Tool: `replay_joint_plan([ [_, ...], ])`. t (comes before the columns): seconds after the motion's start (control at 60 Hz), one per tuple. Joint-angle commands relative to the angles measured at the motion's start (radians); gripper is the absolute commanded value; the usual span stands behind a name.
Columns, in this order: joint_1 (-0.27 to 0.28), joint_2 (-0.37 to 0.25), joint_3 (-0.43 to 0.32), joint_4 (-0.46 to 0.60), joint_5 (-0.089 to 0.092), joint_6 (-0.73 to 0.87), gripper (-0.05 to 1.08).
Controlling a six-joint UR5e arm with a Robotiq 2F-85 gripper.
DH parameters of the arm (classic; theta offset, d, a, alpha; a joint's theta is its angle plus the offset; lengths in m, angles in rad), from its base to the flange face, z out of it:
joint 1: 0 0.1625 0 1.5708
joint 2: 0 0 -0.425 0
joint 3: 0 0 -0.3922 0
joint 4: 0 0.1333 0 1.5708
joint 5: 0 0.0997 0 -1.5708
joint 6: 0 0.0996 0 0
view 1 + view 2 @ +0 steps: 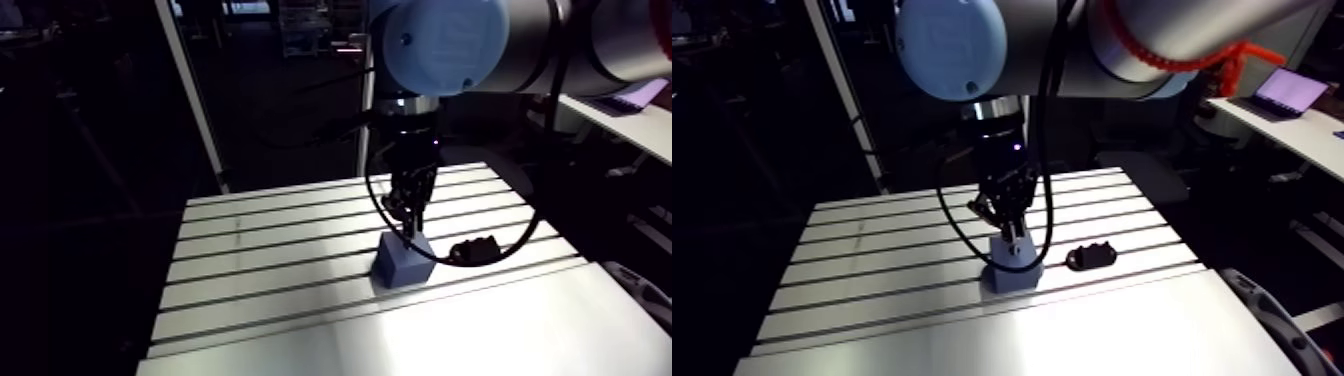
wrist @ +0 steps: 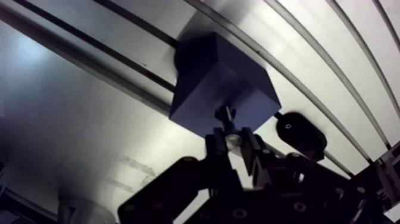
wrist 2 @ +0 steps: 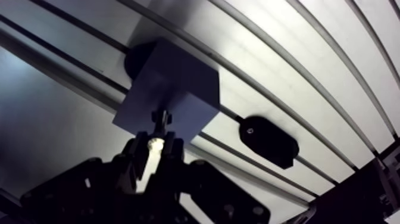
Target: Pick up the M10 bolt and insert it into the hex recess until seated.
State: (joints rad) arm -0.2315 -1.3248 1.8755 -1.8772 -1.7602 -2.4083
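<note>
A blue-grey block sits on the slotted table; in the wrist view the same block lies just ahead of the fingers. My gripper is shut on the M10 bolt, whose dark end points at the block's near top edge. In the arm view the gripper hangs straight down over the block, with the bolt tip at or just above its top face. The hex recess is hidden by the bolt and fingers.
A small black oblong part lies on the table to the right of the block, also seen beside the gripper as the black part. Long slots run across the table. The table's front edge is well away from the block.
</note>
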Motion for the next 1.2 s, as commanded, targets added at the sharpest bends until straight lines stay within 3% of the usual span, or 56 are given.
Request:
replay_joint_plan([
  [0.017,0.000,0.000,0.001,-0.001,0.000,0.001,1.08],
  [0.633,0.000,-0.006,0.020,-0.014,-0.002,-0.001,1.05],
  [0.667,0.000,-0.007,0.021,-0.015,-0.002,-0.002,1.01],
  [0.7,0.000,-0.010,0.023,-0.016,-0.002,-0.003,0.83],
  [0.717,0.000,-0.010,0.023,-0.016,-0.002,-0.003,0.83],
  [0.733,0.001,-0.012,0.025,-0.019,-0.002,-0.005,0.62],
  [0.75,0.001,-0.012,0.025,-0.019,-0.002,-0.005,0.62],
  [0.767,0.001,-0.015,0.030,-0.021,-0.003,-0.015,0.31],
  [0.783,0.001,-0.015,0.030,-0.021,-0.003,-0.015,0.31],
  [0.8,0.001,-0.016,0.032,-0.024,-0.004,-0.025,0.01],
  [1.2,0.004,-0.027,0.041,-0.073,-0.012,-0.049,0.00],
])
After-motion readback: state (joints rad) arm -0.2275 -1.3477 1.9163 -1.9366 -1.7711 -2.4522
